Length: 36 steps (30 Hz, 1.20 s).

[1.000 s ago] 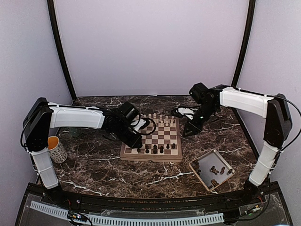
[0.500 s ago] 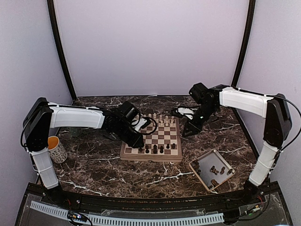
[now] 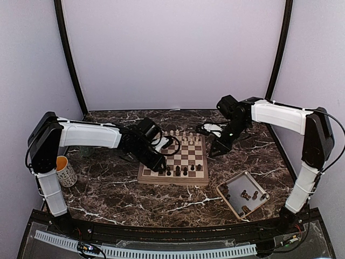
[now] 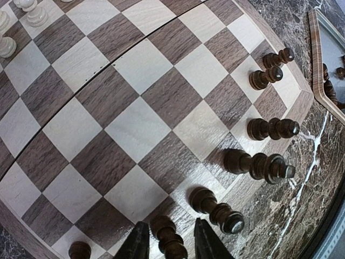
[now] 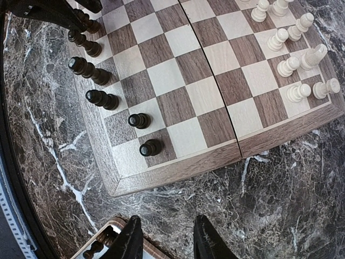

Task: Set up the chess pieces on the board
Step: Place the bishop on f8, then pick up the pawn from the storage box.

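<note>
From above, the board lies mid-desk, with the dark chess pieces lined along its near edge and the cream chessmen at the far edge. The left pincer hangs over the board's near left corner. The right pincer hovers off its right edge. A tray holding more dark pieces sits near right.

Left wrist: this pincer is released, its fingers either side of one upright dark piece.

Right wrist: this pincer is open and empty above bare desk beside the board.

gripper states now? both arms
Left gripper: open, straddling a dark chess piece on the board.
Right gripper: open, empty.
</note>
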### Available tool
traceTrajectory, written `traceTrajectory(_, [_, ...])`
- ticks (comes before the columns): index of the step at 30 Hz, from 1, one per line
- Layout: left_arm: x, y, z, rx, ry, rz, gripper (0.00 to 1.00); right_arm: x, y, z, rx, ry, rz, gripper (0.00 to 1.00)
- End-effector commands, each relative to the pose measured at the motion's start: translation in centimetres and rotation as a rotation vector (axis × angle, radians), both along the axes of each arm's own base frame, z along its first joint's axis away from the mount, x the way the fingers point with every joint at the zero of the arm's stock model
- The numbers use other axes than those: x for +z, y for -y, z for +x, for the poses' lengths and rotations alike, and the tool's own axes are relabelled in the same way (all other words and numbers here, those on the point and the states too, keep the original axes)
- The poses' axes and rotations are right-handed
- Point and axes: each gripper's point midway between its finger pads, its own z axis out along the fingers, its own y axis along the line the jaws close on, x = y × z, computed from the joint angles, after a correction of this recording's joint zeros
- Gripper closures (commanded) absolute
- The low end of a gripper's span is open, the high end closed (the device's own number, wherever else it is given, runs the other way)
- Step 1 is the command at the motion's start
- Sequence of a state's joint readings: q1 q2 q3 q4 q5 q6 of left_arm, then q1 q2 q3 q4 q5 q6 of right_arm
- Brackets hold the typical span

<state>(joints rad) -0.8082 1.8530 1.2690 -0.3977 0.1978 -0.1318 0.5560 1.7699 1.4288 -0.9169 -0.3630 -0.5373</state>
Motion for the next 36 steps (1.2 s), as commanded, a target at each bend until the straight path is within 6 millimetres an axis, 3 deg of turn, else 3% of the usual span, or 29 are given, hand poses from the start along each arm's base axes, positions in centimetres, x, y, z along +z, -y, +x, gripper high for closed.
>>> traceTrajectory(1, [0.5,-0.1,-0.4,0.001,0.006,0.001,0.68,0.9,-0.3,0.2,0.006,0.016,0.021,0.67])
traceTrajectory(9, [4.0,-1.4,0.5,0.084,0.087,-0.008,0.65,2.5,1.1,0.1,-0.038,0.081,-0.001,0.66])
traceTrajectory(15, [7.3,-0.9,0.9,0.082,0.150,-0.087,0.63,3.4,4.3,-2.2,-0.062,0.117,-0.057,0.66])
traceTrajectory(20, [9.8,0.0,2.3,0.118,0.246,-0.184,0.62,1.4,7.7,-5.1,-0.083,0.063,-0.136,0.66])
traceTrajectory(24, [12.0,1.0,4.0,0.150,0.347,-0.280,0.63,-2.2,10.9,-8.0,-0.073,-0.011,-0.256,0.67])
traceTrajectory(28, [14.1,2.5,4.5,0.128,0.386,-0.373,0.62,-4.7,12.8,-10.2,-0.065,-0.074,-0.334,0.67])
traceTrajectory(36, [13.2,3.3,4.4,0.066,0.365,-0.337,0.62,-7.5,13.6,-11.8,-0.060,-0.183,-0.391,0.68])
